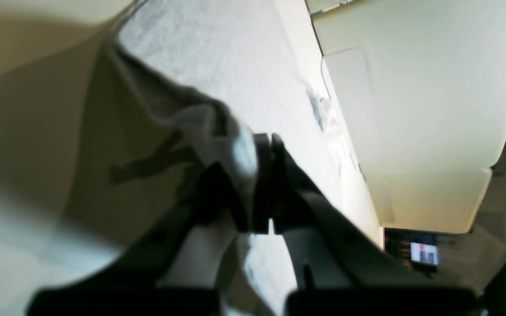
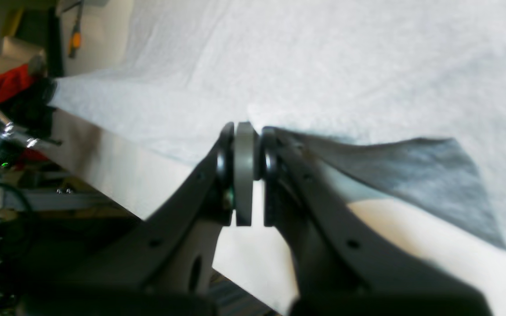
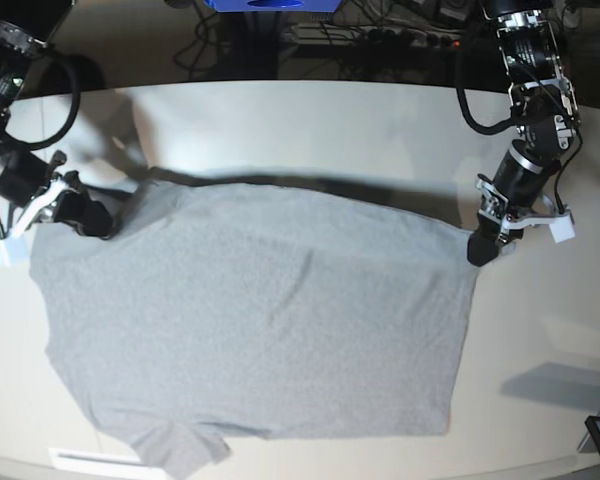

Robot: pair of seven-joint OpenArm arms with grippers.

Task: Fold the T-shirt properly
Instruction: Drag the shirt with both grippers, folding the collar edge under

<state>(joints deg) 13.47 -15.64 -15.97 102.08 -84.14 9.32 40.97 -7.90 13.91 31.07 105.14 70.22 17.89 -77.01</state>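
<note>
Left hand (image 3: 479, 248): jaws closed tight, a fold of the T-shirt (image 3: 260, 320) pinched between the pads; arm reaches down from the far side, wrist angled inward. Right hand (image 3: 92, 222): jaws closed, clamped on the T-shirt's edge; forearm is raised and slopes down, pointing inward. The two hands stand well apart, at opposite ends.

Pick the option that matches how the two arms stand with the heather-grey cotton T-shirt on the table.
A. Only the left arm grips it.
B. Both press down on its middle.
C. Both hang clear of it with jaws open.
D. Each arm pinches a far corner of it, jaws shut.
D: the left gripper and the right gripper each clamp a far corner of the heather-grey cotton T-shirt, jaws shut on cloth in both wrist views.
</note>
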